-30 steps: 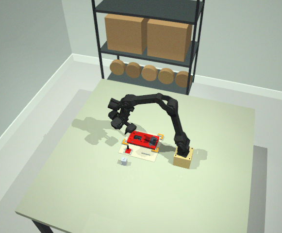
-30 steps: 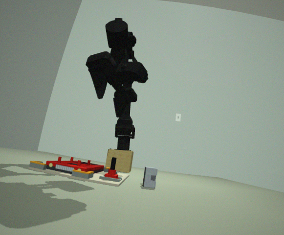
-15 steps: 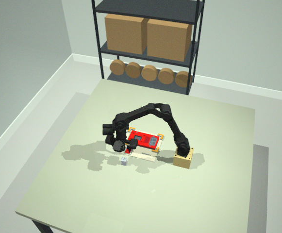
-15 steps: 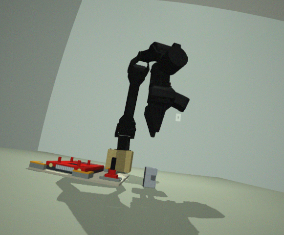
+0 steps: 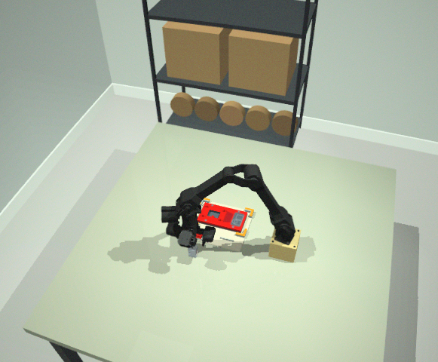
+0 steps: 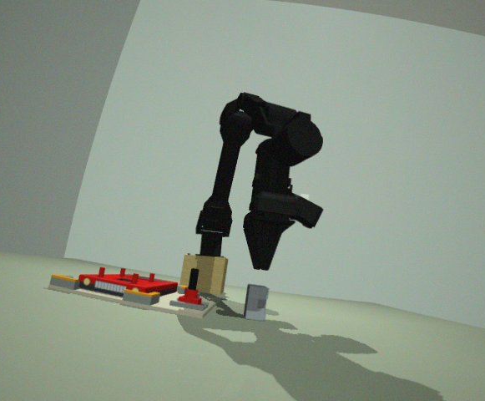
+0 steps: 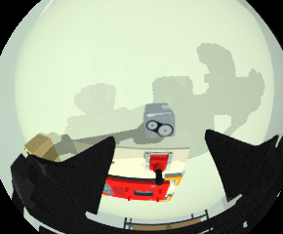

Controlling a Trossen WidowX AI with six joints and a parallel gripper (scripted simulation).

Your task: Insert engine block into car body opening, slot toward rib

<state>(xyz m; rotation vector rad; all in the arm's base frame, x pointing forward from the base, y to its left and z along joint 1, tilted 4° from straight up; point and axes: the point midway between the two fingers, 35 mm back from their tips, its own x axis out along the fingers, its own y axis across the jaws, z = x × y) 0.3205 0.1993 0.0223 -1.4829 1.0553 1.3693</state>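
The grey engine block [image 5: 192, 251] [image 6: 255, 297] [image 7: 159, 117] stands upright on the table beside the board; two round marks show on it in the wrist view, and a darker notch in its side in the exterior view. My gripper [image 5: 191, 245] [image 6: 261, 269] [image 7: 161, 138] is open and empty, pointing down above the block, with its fingers on either side of it in the wrist view. The red car body [image 5: 221, 223] [image 6: 160, 286] [image 7: 124, 189] lies on the board with a dark opening in its top. The arm partly covers it in the top view. The rib cannot be made out.
The cream board [image 5: 236, 241] [image 6: 210, 312] [image 7: 124, 163] has orange-topped corner brackets [image 5: 249, 211] [image 6: 141, 296] around the car body. A red holder [image 6: 189, 297] [image 7: 158, 162] with an upright black peg stands on the board near the block. My arm's wooden base [image 5: 283, 251] [image 6: 209, 276] stands beside the board.
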